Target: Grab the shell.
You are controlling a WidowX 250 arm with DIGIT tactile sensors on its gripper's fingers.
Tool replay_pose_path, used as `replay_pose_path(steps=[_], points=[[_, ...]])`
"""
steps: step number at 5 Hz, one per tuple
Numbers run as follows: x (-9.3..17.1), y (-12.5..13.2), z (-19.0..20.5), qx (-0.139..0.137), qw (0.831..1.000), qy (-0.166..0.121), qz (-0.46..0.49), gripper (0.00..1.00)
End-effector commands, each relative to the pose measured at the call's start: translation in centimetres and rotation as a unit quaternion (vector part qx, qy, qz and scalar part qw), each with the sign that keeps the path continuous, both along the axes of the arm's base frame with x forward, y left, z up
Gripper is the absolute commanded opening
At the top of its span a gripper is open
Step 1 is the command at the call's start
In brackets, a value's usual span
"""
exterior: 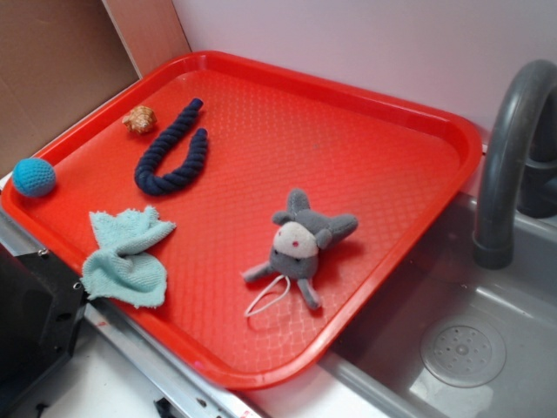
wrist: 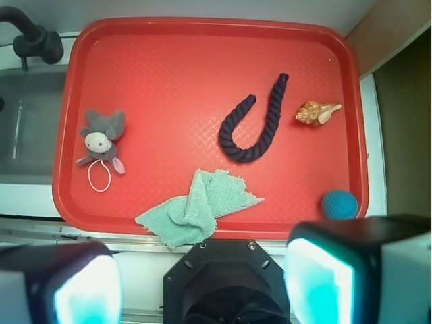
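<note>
The gripper (wrist: 202,280) hangs over the tray's near edge, its fingers (wrist: 317,277) spread wide apart and holding nothing. Past the green cloth (wrist: 196,209) and blue ball (wrist: 339,204), the shell (wrist: 316,113) lies on the red tray (wrist: 169,61), right of the dark rope (wrist: 260,125), well away from the fingers

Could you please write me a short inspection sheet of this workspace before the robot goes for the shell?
Surface: red tray beside a grey sink.
Job's things: shell lies free near the tray's edge, beside the rope.
Clutter: blue ball, green cloth overhanging the rim, grey plush toy.
Grippers: gripper open, jaws apart, off the tray.
Cables: nothing seen.
Surroundings: faucet, white wall.
</note>
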State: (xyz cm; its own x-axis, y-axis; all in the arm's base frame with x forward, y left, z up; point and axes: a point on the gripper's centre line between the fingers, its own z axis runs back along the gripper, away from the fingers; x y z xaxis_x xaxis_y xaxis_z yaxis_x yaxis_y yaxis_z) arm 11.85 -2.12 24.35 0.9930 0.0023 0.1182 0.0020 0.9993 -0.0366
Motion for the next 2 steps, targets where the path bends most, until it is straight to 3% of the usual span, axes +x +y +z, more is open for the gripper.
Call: replay_pose_path(steps=[1,2], points=[[0.0,0.0,0.0,0.0,1.0,0.0,0.0,1.0],[1.4,1.7,-0.3,-0.019,0.992,-0.027,0.124,1.0]])
